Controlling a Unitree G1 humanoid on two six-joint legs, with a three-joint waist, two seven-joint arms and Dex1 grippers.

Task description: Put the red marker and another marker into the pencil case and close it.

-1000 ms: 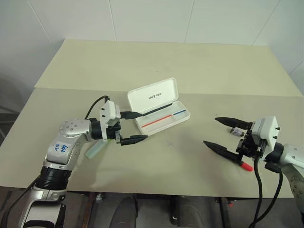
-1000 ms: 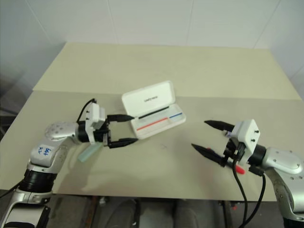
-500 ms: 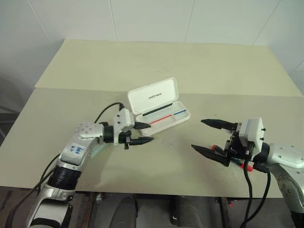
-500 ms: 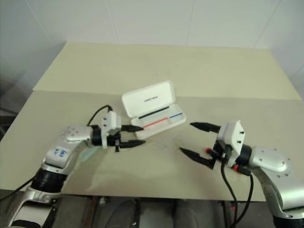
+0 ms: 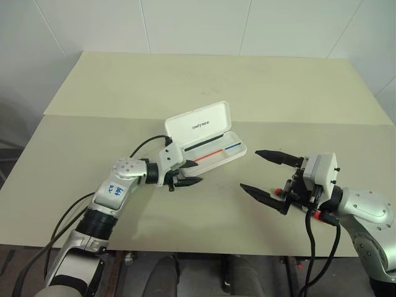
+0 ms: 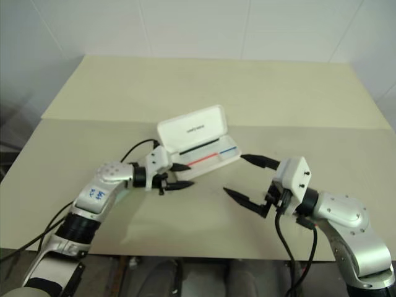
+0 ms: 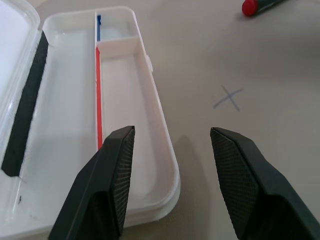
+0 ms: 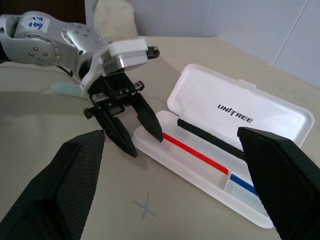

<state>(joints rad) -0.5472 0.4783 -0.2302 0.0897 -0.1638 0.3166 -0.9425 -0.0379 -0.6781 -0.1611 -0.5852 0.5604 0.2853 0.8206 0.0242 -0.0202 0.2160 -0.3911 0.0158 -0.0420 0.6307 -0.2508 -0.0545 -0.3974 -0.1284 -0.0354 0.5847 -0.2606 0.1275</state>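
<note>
The right tool (image 5: 267,174) is held released and empty, shifted leftward since the earlier frames, with the red marker (image 7: 260,5) lying on the counter (image 5: 204,216) near it. The left tool (image 5: 190,173), narrowed but grasping nothing, has been brought forward to the near end of the open pencil case (image 5: 207,140). The pale green marker (image 8: 65,88) is left behind its arm.
</note>
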